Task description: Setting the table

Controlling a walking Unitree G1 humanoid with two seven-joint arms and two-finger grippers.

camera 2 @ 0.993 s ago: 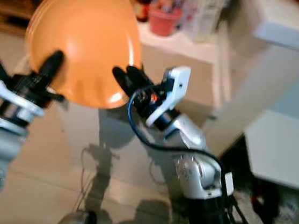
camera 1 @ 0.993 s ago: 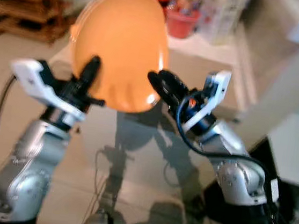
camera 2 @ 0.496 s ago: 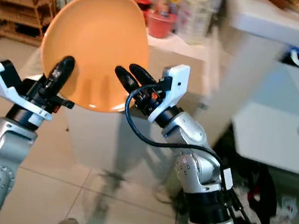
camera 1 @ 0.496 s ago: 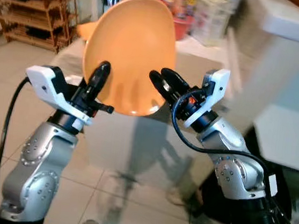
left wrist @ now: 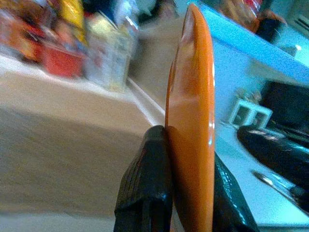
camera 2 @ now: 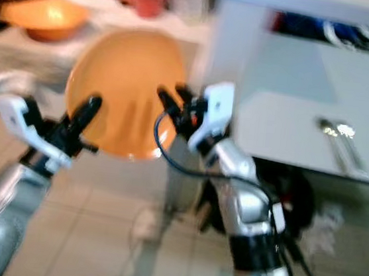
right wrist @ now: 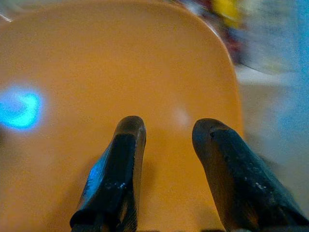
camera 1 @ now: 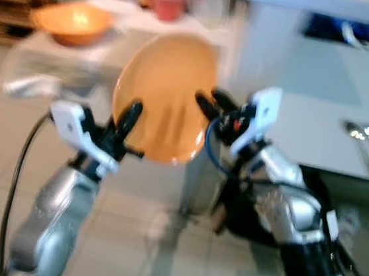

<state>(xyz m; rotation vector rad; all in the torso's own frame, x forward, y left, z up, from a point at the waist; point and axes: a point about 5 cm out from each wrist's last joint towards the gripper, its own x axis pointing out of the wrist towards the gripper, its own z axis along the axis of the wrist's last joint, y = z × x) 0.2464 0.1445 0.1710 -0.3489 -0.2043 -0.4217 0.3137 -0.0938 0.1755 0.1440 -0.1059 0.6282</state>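
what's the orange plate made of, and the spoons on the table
The orange plate looks like smooth plastic or melamine, possibly glazed ceramic: even colour, thin rim and soft glossy highlights in the left wrist view. The spoons look like polished metal, silvery with bright glints, though blur hides detail. The table looks matte.

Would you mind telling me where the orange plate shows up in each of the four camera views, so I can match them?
Left eye view: orange plate upright at centre, between the two grippers.
Right eye view: left of centre.
Left wrist view: edge-on, clamped between the left gripper fingers.
Right wrist view: its broad face behind the right gripper, whose fingers are spread.
Shared landmark: the orange bowl on the white table behind, in both eye views.
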